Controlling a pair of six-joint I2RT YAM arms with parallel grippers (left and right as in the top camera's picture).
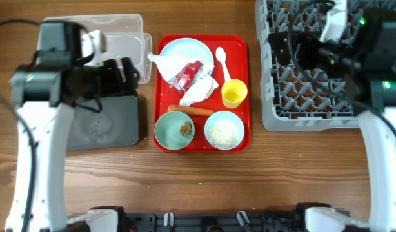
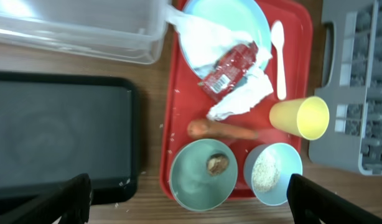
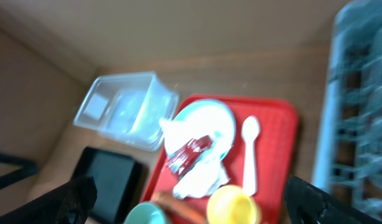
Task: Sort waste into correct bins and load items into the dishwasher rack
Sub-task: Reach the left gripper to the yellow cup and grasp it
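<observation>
Red plastic tray (image 1: 240,58) in the middle of the worktop (image 1: 198,187) carries everything I have to sort, and none of it has reached a bin or the rack (image 1: 301,96) yet. My left hand (image 2: 191,199) hangs to the left of that tray, fingers spread wide and holding nothing. My right hand (image 3: 194,196) is spread and empty too, up by the rack, though its own view is blurred.

The red wrapper (image 2: 231,65) lies on top of the crumpled tissue (image 2: 244,96), and both drape over the pale-blue plate (image 2: 241,18). The carrot (image 2: 222,130) lies just beside the tissue and near the yellow cup (image 2: 300,117). One bowl (image 2: 191,183) holds the brown scrap (image 2: 217,163), and the other bowl (image 2: 284,180) holds the rice (image 2: 264,174). The spoon (image 2: 279,50) lies beside the plate. The clear tub (image 2: 73,31) and black tray (image 2: 54,130) sit to my left.

My main worry is the wrapper. If I pinch too deep I will likely gather tissue with it, and two kinds of waste will land in one bin. The carrot is round, so an off-centre squeeze could roll it into the cup. Tipping the rice bowl carelessly would scatter grains; a few white specks already lie on the tray and worktop. If both my arms reach in together, they may clash over the tray.
</observation>
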